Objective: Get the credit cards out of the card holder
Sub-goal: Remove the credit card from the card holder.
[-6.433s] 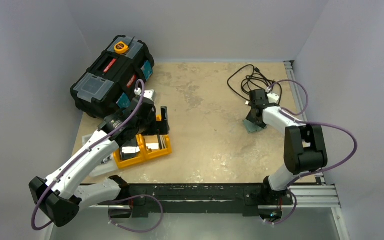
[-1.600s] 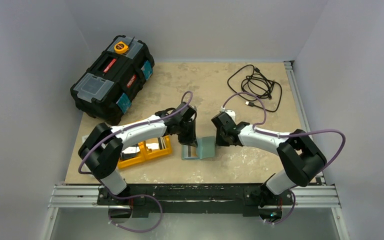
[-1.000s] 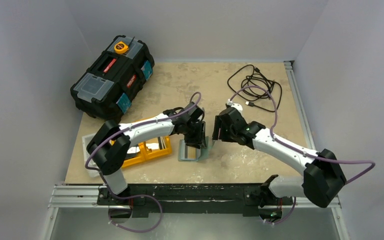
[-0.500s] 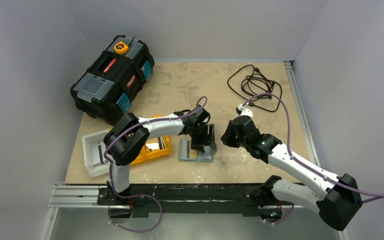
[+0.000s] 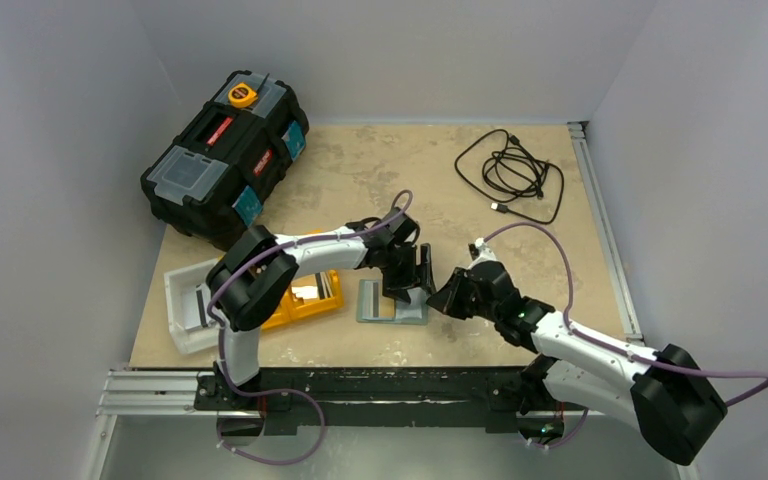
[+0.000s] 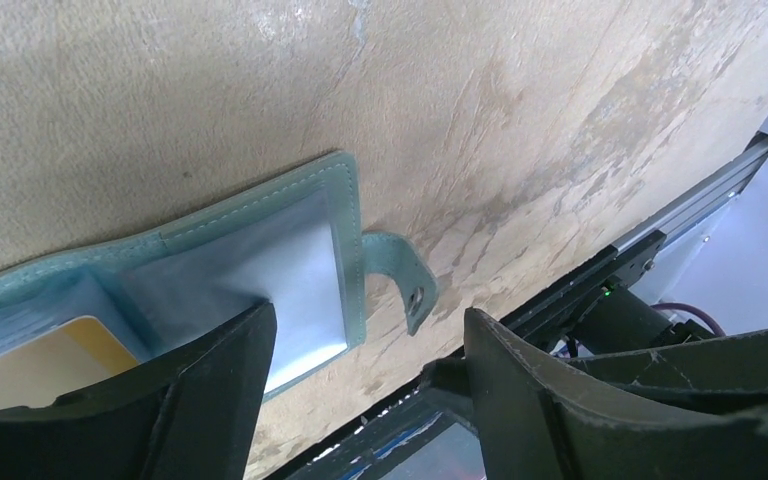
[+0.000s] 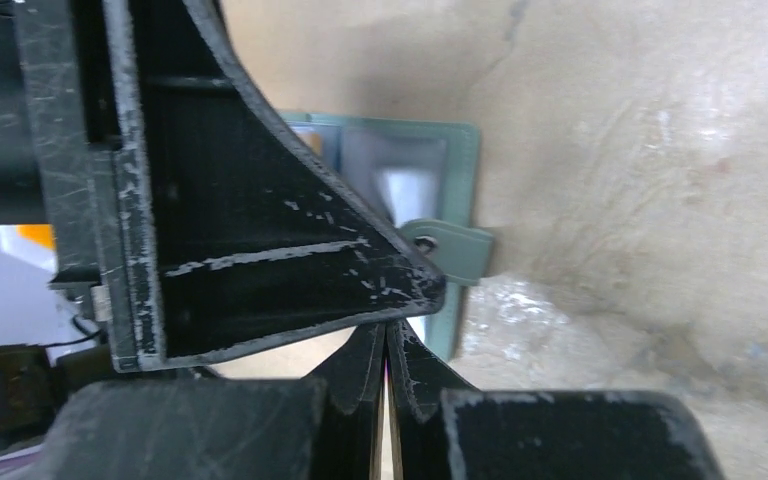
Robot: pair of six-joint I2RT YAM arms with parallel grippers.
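Note:
The card holder [image 5: 390,303] lies open and flat on the table, grey-green with pale blue lining. It also shows in the left wrist view [image 6: 260,250] and the right wrist view [image 7: 455,160]. Its snap strap [image 6: 407,278] sticks out from the edge. My left gripper [image 5: 412,280] is open, one finger [image 6: 215,390] resting on the clear inner pocket. A yellowish card [image 6: 35,372] shows in a pocket. My right gripper [image 5: 442,300] is shut and empty, right beside the holder's right edge, next to the strap [image 7: 452,250]. Whitish cards [image 5: 307,291] lie in the orange tray.
An orange two-compartment tray [image 5: 265,322] sits left of the holder, with a white tray [image 5: 182,310] beyond it. A black toolbox [image 5: 225,155] stands at the back left and a black cable [image 5: 510,170] at the back right. The metal rail [image 5: 410,385] runs along the front edge.
The holder's raised flap has come down and it now lies flat. My right gripper has swung forward and left to its right edge. My left gripper has shifted right onto the holder.

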